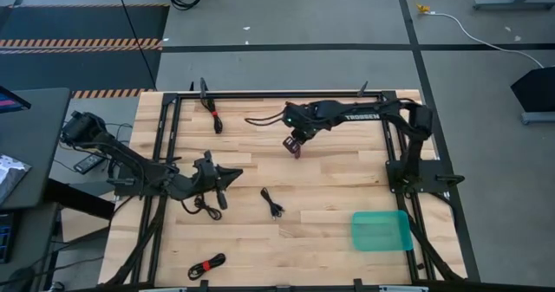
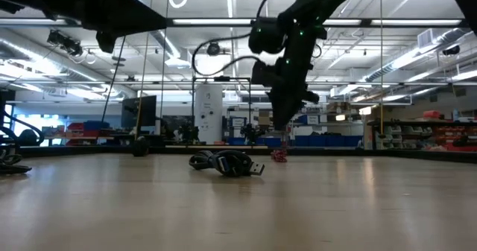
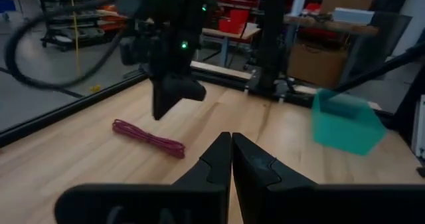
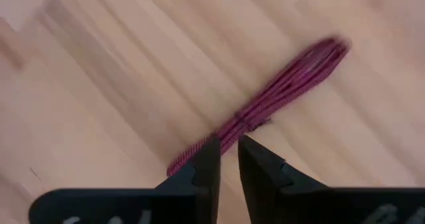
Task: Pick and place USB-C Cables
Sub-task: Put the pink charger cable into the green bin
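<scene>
The right arm (image 1: 364,113), marked "TROSSEN", reaches across the table's far half. Its right gripper (image 4: 227,154) hangs slightly parted above the maroon cable (image 4: 279,94) on the table (image 1: 329,188), holding nothing. The left gripper (image 3: 231,151) is closed and empty.

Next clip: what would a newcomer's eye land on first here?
Probably the right gripper, poised just above the maroon cable near the table's middle rear, fingers slightly apart and not gripping it. Next, the teal tray at the front right, bright against the wooden table. The left gripper waits shut at the left.
</scene>
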